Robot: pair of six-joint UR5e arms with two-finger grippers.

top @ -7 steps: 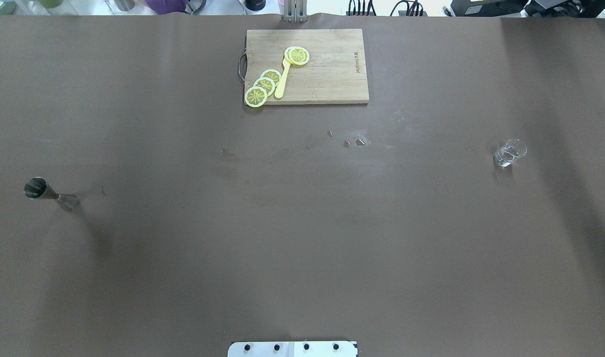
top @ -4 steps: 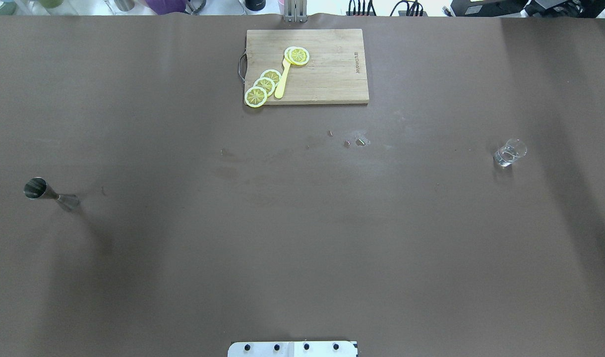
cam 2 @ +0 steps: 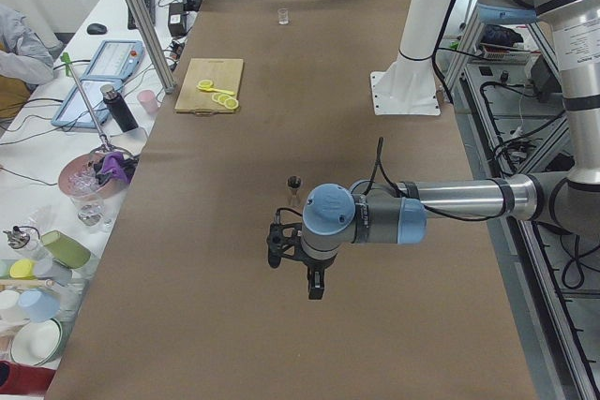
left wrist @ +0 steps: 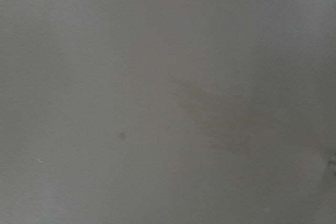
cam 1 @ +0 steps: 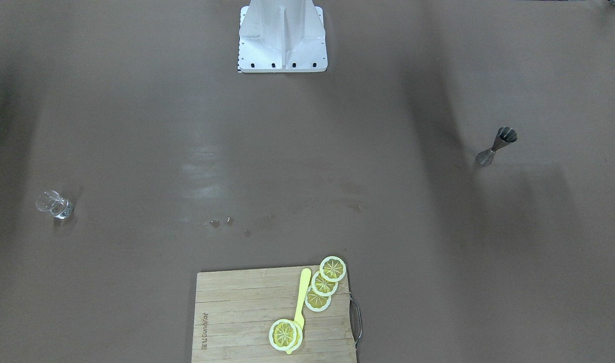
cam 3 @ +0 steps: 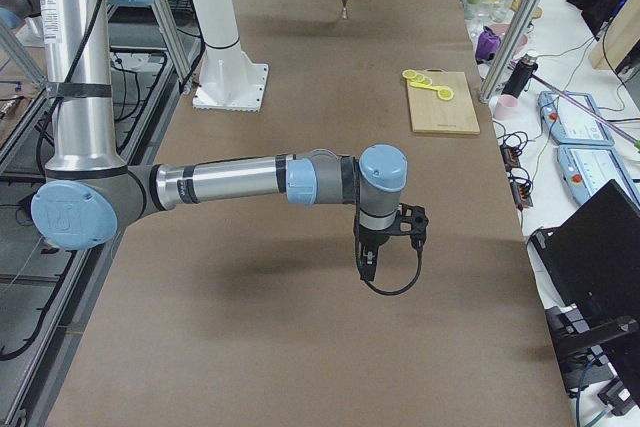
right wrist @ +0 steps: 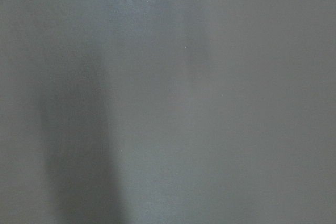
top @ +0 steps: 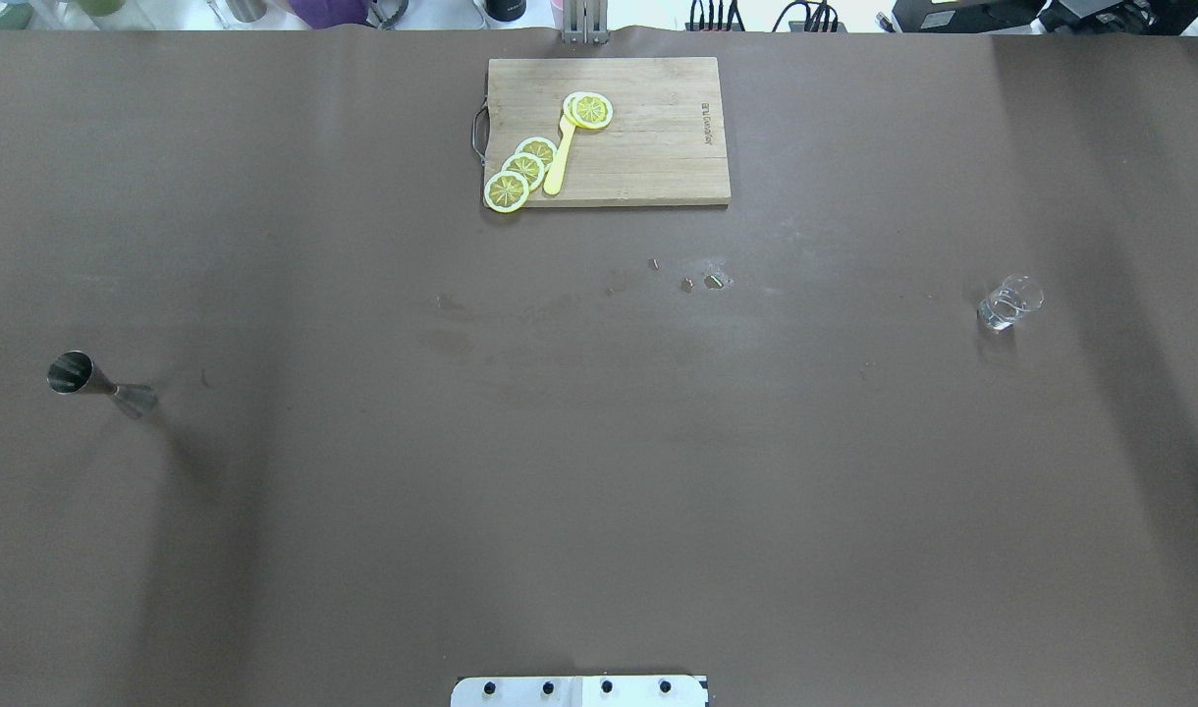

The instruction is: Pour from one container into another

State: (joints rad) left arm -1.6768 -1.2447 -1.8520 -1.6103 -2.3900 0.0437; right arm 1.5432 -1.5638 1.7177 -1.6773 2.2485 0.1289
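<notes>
1. Two arms of mine reach out over the table (top: 599, 491), each forearm held about level and each wrist bent so the tool points straight down.
2. My left gripper (cam 2: 316, 286) hangs above the brown cover and touches nothing that I can see. In the view from my left end, the jigger (cam 2: 294, 185) stands upright near it, on its far side.
3. My right gripper (cam 3: 367, 265) hangs the same way over bare cover, with a cable looping under the wrist.
4. How far either pair of fingers is parted I cannot tell (only the side cameras catch them, and my wrist cameras show nothing but table).
5. The glass (top: 1009, 302) stands upright on my right half of the table, alone and well apart from the jigger at my far left.
6. A cutting board (top: 648, 137) lies at the far edge, about midway, with lemon slices (top: 523, 169) and a yellow utensil (top: 560, 162) on it.
</notes>
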